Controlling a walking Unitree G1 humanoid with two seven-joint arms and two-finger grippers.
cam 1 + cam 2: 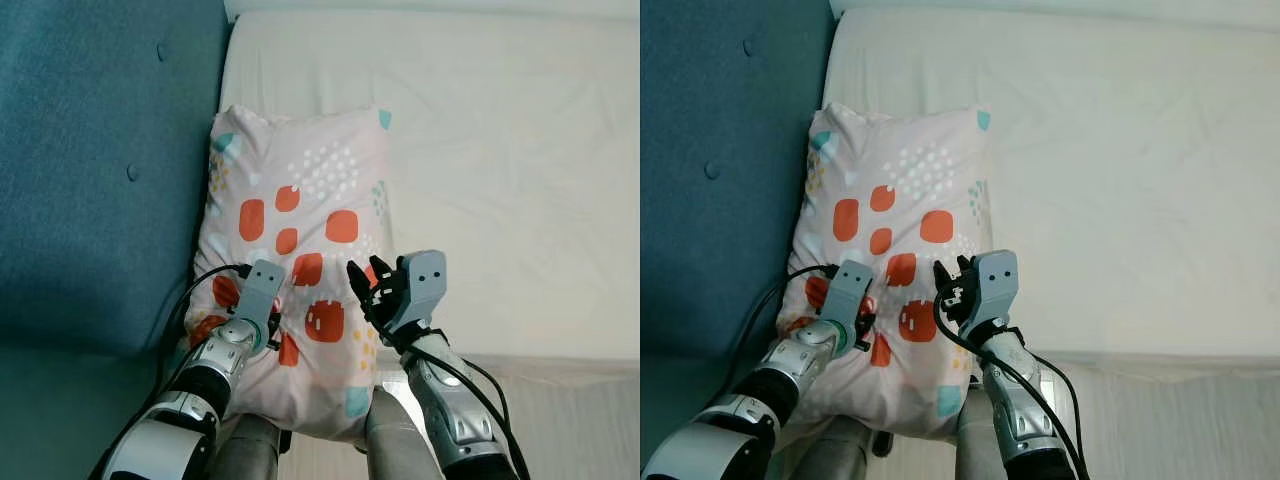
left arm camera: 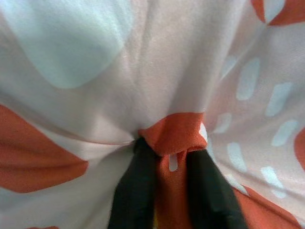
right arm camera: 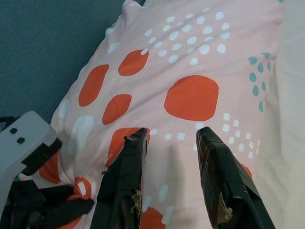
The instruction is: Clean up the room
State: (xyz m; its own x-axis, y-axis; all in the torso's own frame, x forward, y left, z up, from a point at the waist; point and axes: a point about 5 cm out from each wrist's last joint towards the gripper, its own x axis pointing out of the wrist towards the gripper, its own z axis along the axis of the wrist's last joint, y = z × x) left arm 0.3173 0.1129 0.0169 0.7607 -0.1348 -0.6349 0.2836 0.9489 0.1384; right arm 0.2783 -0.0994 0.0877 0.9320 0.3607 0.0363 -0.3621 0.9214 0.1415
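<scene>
A pale pink pillow [image 1: 300,230] with orange patches and teal and white dots lies along the left side of a white bed, against a blue upholstered headboard. My left gripper [image 1: 272,322] is shut on a pinched fold of the pillow's cover [image 2: 172,143] near its close end. My right gripper [image 3: 169,138] stands open just above the pillow [image 3: 190,95], a little to the right of the left one, with nothing between its fingers [image 3: 125,176].
The white mattress [image 1: 500,180] spreads to the right and far side of the pillow. The blue tufted headboard [image 1: 90,170] runs along the left. The bed's near edge [image 1: 560,365] drops to a pale floor at the lower right.
</scene>
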